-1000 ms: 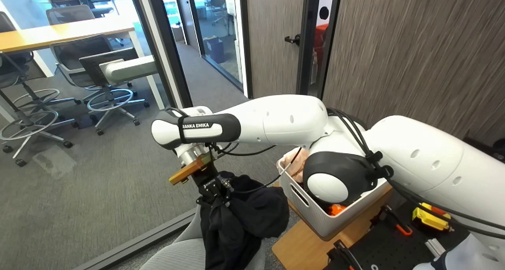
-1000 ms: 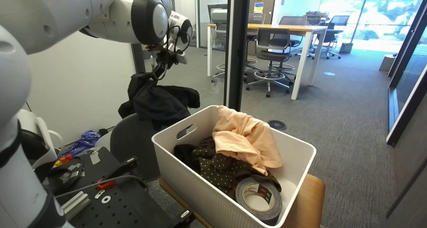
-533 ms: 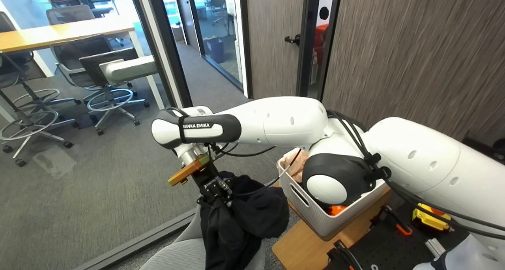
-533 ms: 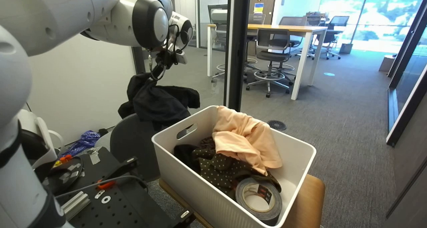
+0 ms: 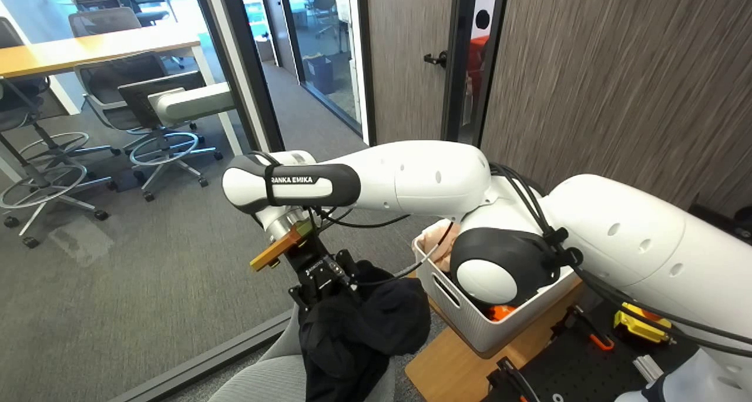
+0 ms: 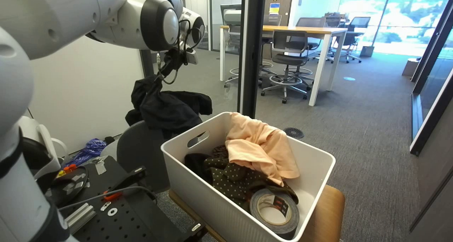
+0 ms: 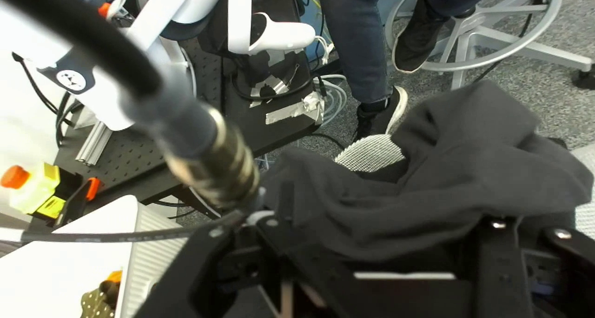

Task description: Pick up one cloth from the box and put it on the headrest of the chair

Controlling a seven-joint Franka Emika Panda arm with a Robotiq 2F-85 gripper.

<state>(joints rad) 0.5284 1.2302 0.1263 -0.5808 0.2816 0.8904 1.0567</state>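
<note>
A black cloth [image 5: 367, 325] is draped over the back of the grey chair [image 5: 264, 381], hiding its headrest; folds hang down both sides. In an exterior view the same cloth [image 6: 170, 109] lies over the dark chair back [image 6: 141, 153]. My gripper [image 5: 326, 296] is at the top of the cloth with its fingers spread apart. In the wrist view, the gripper [image 7: 393, 215] is open, with loose folds of the cloth [image 7: 465, 169] lying between and beyond the fingers. The white box [image 6: 208, 206] holds a peach cloth [image 6: 262, 146] and a dark dotted cloth [image 6: 233, 180].
A tape roll [image 6: 274, 212] lies in the box, which stands on a wooden surface [image 6: 327, 213] beside the chair. Near the arm's base is a black perforated board [image 6: 131, 213] with tools. A person's leg [image 7: 355, 39] shows beyond the chair.
The gripper's fingers have spread from shut on the black cloth to open. The gripper has shifted slightly upward, and the bunched cloth beneath it has slackened.
</note>
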